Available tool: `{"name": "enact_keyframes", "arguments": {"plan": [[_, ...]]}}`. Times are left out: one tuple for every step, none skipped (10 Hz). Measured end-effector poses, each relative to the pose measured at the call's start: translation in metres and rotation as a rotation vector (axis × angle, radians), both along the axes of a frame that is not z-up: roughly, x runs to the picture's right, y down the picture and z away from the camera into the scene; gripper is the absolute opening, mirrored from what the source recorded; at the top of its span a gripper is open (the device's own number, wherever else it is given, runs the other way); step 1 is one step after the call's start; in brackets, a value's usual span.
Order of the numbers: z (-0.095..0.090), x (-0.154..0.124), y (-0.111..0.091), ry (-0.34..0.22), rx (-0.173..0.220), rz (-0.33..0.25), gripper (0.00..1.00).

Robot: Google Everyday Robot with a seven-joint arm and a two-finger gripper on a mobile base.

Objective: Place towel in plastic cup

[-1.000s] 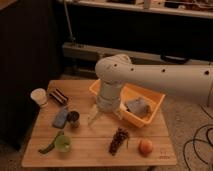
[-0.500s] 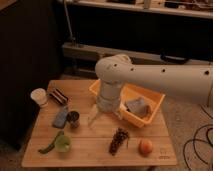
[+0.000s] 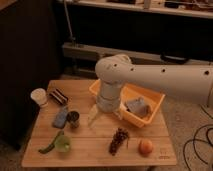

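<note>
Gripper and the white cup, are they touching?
Apart. The camera view shows the gripper over mid-table beside the yellow bin, the plastic cup far off at the table's left edge.

The towel is lying in the bin, far right on the surface. The cup is standing far left. The claw is hanging just left of the bin.

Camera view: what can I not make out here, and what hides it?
- Basket: the arm hides its left part.
- Towel, in the basket: its lower part is behind the front wall.
- Plastic cup, at the left edge of the table: too small to see inside.
- Gripper, open, over the table left of the basket: whether its tips touch the table cannot be told.
- The arm is cut off by the right edge.
</note>
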State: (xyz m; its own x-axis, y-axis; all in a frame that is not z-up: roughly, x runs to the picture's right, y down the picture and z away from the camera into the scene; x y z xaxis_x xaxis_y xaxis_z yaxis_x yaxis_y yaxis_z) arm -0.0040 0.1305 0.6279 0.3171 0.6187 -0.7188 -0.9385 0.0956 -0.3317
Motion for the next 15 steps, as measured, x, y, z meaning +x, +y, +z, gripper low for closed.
{"name": "enact_keyframes", "arguments": {"plan": [[0.0,0.0,0.0,0.0,0.0,0.0,0.8],[0.0,0.0,0.0,0.0,0.0,0.0,0.8],[0.0,0.0,0.0,0.0,0.0,0.0,0.8],[0.0,0.0,0.0,0.0,0.0,0.0,0.8],[0.0,0.0,0.0,0.001,0.001,0.0,0.8],[0.0,0.002,-0.001,0.011,0.005,0.001,0.8],[-0.003,0.008,-0.007,0.043,0.019,0.019,0.8],[-0.005,0.023,-0.015,0.078,0.031,0.039,0.8],[-0.007,0.038,-0.022,0.106,0.043,0.059,0.8],[-0.011,0.063,-0.032,0.141,0.061,0.085,0.8],[-0.016,0.096,-0.042,0.178,0.086,0.11,0.8],[-0.018,0.129,-0.052,0.212,0.108,0.135,0.8],[-0.019,0.152,-0.058,0.225,0.118,0.157,0.8],[-0.021,0.173,-0.062,0.24,0.124,0.177,0.8],[-0.02,0.173,-0.062,0.238,0.122,0.177,0.8]]}}
